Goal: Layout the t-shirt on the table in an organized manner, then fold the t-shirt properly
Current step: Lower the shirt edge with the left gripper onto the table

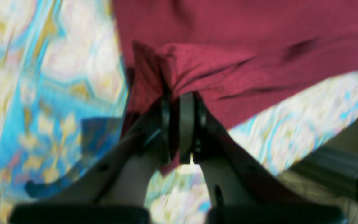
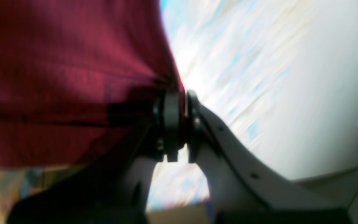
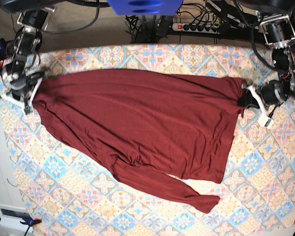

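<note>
Base view: t-shirt stretched across table, left gripper and right gripper each clamped on an opposite shirt edge.

No readable text, label, brand, number or sign appears in any of the three views. The t-shirt is plain with no print, and the table cloth carries only diamond tiles and floral motifs, blurred in both wrist views. The power strip at the upper edge of the base view is too small to show any marking.
</note>
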You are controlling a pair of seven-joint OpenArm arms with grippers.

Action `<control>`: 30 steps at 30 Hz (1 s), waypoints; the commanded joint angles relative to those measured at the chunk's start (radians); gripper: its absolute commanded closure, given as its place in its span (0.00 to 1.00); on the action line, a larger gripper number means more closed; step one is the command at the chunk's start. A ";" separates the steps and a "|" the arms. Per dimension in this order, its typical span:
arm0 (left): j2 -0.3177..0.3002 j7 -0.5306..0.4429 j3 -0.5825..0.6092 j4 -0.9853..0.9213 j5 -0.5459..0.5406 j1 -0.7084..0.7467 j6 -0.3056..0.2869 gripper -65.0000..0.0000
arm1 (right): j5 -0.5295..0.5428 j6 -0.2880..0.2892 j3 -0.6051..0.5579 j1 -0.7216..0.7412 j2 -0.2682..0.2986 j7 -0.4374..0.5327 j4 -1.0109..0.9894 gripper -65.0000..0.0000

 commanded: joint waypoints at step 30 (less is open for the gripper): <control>0.177 -0.344 -0.099 -0.329 0.076 -0.248 -0.002 1.00 | -0.011 -0.009 0.003 0.145 0.021 -0.002 -0.201 0.94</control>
